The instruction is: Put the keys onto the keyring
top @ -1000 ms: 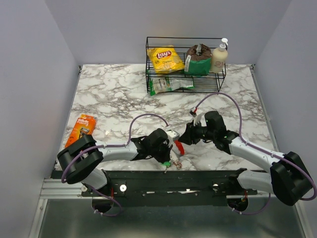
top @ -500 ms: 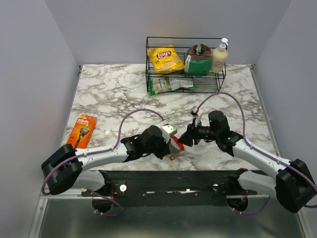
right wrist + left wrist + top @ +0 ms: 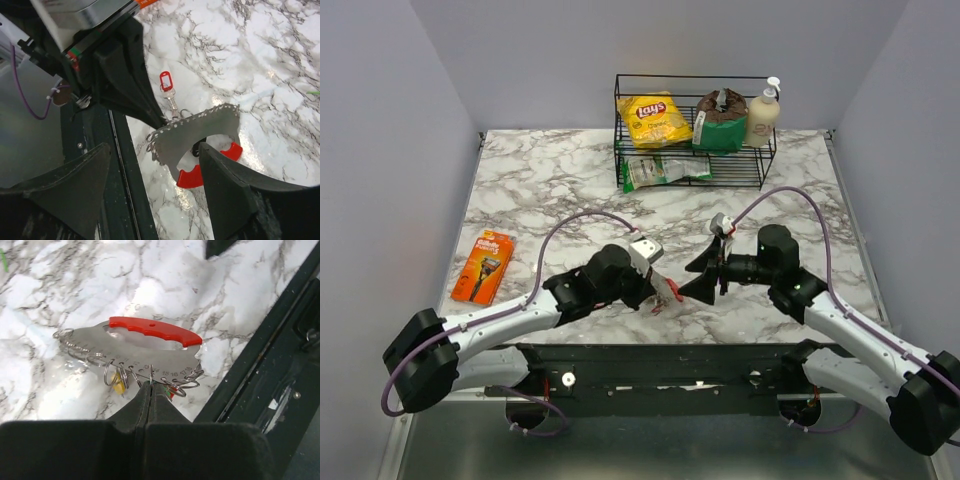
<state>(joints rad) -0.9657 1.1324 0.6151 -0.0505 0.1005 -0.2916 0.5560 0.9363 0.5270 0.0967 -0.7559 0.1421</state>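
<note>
Left gripper (image 3: 151, 385): fingers pressed together on the lower edge of the flat steel piece (image 3: 145, 352). It seems lifted off the marble table (image 3: 550, 190), likely so the rings hang free.

Keyring (image 3: 106, 374) dangles from the holed edge just beside those fingers, with the red loop (image 3: 155, 331) on the far side. A yellow-green tag (image 3: 118, 386) shows behind the ring.

A key with a red tag (image 3: 166, 81) appears linked to the bunch; how is unclear.

Right gripper (image 3: 155, 150): fingers wide apart, to the right of the piece and gripping nothing, probably lining up.

Off left, razor pack (image 3: 483, 265). At the back, wire rack (image 3: 695, 130).
</note>
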